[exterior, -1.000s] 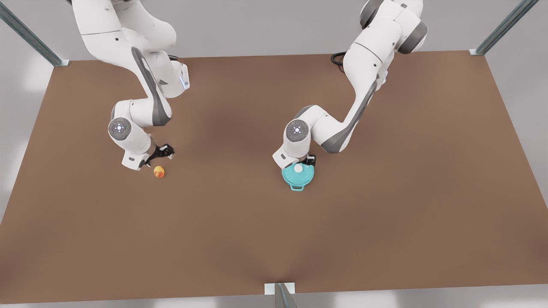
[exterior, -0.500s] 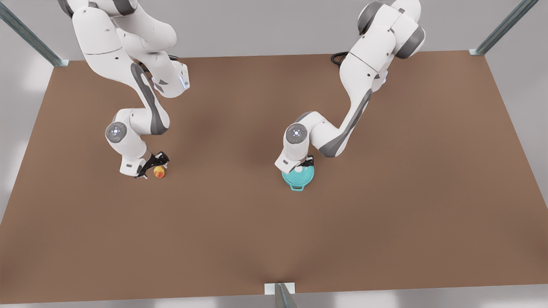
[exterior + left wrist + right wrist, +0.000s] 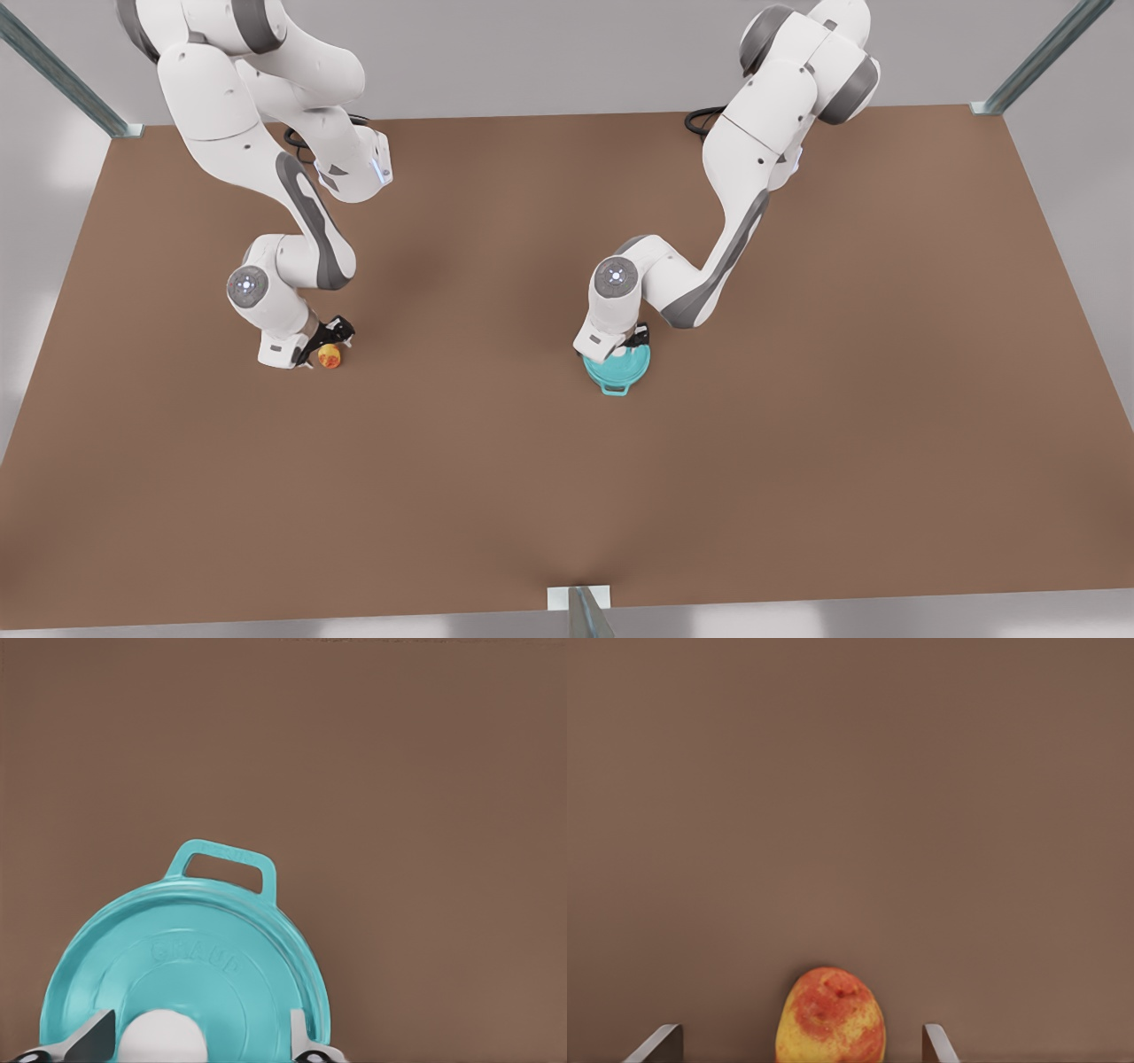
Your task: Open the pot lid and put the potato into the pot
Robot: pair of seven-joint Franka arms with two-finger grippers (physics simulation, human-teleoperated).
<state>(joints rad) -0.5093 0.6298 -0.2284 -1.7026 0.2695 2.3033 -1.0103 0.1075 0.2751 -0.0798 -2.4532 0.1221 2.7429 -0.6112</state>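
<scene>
While my left end effector (image 3: 631,341) is straddling the pot lid (image 3: 190,970) knob, fingers spread | lid is covering the pot (image 3: 617,372) | right end effector (image 3: 326,341), unclenched, is flanking the potato (image 3: 829,1017) on the worktop (image 3: 797,399).

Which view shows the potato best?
The right wrist view: the potato sits close up between the open right gripper's fingertips, its yellow and orange-red patches plain. The front view shows it as a tiny lump beside that gripper.
</scene>
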